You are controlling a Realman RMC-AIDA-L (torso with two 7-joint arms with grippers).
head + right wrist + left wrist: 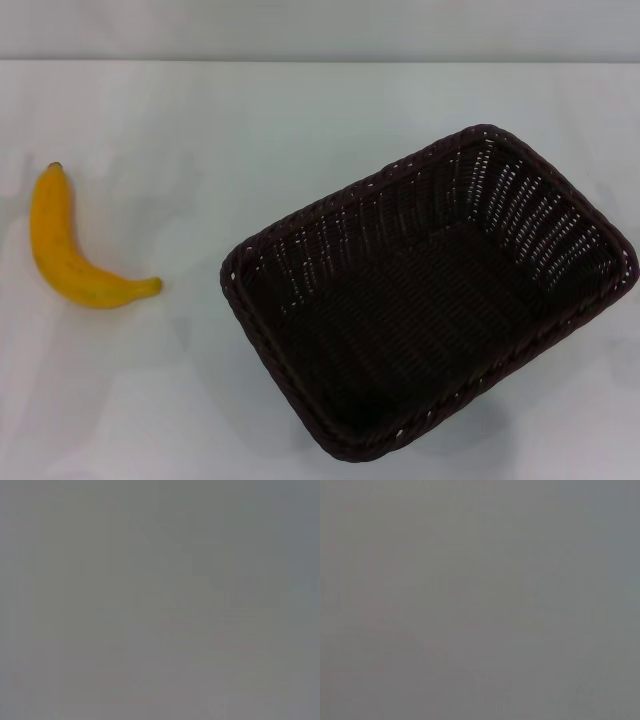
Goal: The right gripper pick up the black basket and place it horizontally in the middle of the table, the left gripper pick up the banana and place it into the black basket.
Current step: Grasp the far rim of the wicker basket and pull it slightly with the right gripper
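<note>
The black basket is a large dark woven wicker basket. It sits empty on the white table, right of the middle, turned at an angle, with one corner reaching the right edge of the head view. The banana is yellow and curved, with its dark tip pointing away. It lies flat on the table at the far left, well apart from the basket. Neither gripper nor arm shows in the head view. Both wrist views show only a plain grey field.
The table's pale grey far edge runs across the top of the head view. Bare white tabletop lies between the banana and the basket and along the back. Nothing else stands on the table.
</note>
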